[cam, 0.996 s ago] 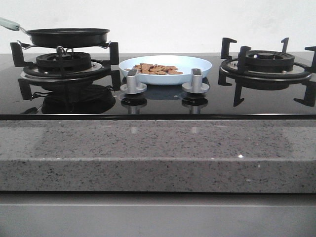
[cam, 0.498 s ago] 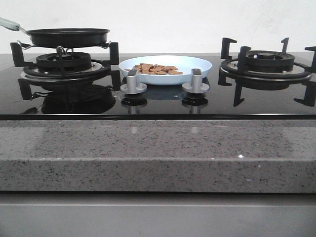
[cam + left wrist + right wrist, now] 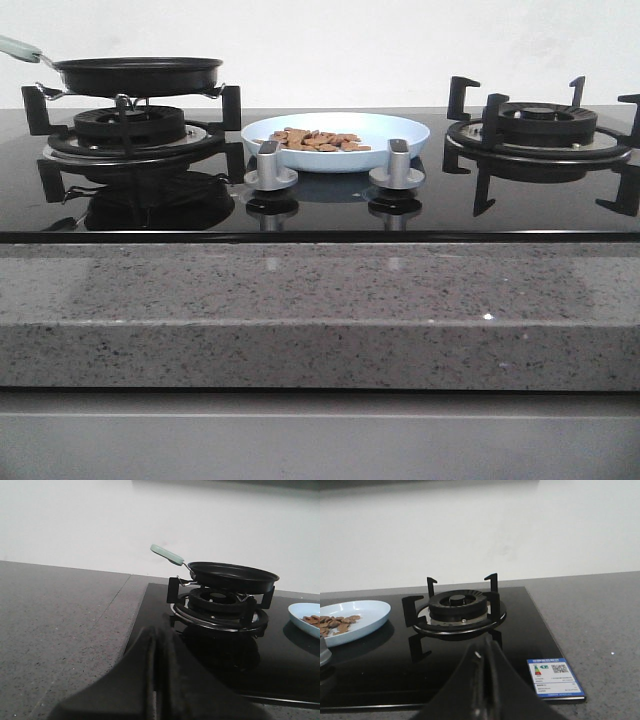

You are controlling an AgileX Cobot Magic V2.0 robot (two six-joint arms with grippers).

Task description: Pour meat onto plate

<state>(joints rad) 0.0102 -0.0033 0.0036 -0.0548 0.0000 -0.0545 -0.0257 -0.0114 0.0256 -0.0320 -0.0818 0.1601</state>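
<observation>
The pale-blue plate [image 3: 390, 135] sits on the black glass hob between the two burners, behind the knobs. The meat [image 3: 315, 140], a heap of small reddish-brown pieces, lies on its left half. Plate [image 3: 300, 617] and meat [image 3: 313, 620] show at the edge of the left wrist view, and plate [image 3: 365, 617] and meat [image 3: 335, 623] in the right wrist view. My left gripper [image 3: 156, 632] is shut and empty, low over the counter short of the left burner. My right gripper [image 3: 484, 647] is shut and empty, short of the right burner. Neither gripper shows in the front view.
A black frying pan [image 3: 138, 73] with a pale-green handle [image 3: 18, 47] rests on the left burner [image 3: 130, 128]; it also shows in the left wrist view [image 3: 232, 575]. The right burner [image 3: 540, 125] is bare. Two silver knobs [image 3: 269, 165] stand in front of the plate. A blue label [image 3: 552, 676] sticks on the hob's corner.
</observation>
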